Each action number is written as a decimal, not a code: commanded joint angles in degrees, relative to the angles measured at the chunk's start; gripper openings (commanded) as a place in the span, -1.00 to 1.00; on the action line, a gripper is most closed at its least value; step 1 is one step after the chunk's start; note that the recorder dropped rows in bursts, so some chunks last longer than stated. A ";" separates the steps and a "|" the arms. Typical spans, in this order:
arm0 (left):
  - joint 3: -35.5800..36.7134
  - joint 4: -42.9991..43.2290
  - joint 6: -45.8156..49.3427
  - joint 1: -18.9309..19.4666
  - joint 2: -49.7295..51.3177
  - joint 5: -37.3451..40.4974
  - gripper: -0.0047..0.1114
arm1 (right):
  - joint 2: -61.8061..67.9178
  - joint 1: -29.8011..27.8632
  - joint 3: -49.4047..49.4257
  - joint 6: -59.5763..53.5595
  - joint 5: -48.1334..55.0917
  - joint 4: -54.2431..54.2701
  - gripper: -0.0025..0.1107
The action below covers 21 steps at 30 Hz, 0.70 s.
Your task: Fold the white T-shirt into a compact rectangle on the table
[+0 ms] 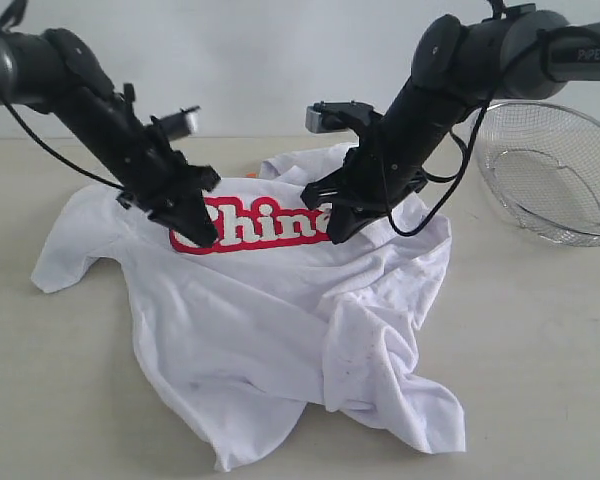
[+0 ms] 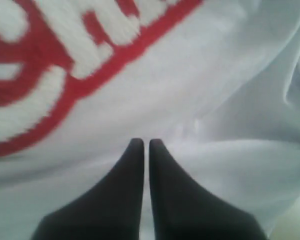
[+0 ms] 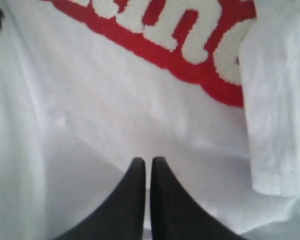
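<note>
Two tools are in the scene, one on each of the two dark arms, and both point down at the chest of the only garment. The left tool [image 1: 202, 235] [image 2: 146, 142] has its two fingers [image 2: 122, 195] clenched, with only a thin slit between them, and the tips hover above the cloth just beside the red band [image 1: 255, 228]. The right tool [image 1: 335, 232] [image 3: 147, 160] is clenched in the same way, its tips hovering above the white cloth near the other end of the band. Neither one has a pinch of cloth between the fingers.

One white T-shirt [image 1: 270, 330] lies on the pale surface [image 1: 540, 350], near its middle. It is crumpled, not flat. The front faces up, so the red band with white letters is visible between the two tools. One sleeve [image 1: 65, 255] spreads out on the left side. The lower part is bunched in loose folds toward the near edge. In the right wrist view one doubled piece of cloth with a stitched hem [image 3: 275, 125] covers the end of the lettering.

One silver wire-mesh basket [image 1: 550, 185] stands on the surface at the right, apart from the shirt, behind the right arm.
</note>
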 commanded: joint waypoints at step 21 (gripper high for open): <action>-0.73 19.89 -8.96 -2.48 5.77 -7.45 -0.84 | -4.05 -0.18 2.39 3.81 3.57 1.82 -0.96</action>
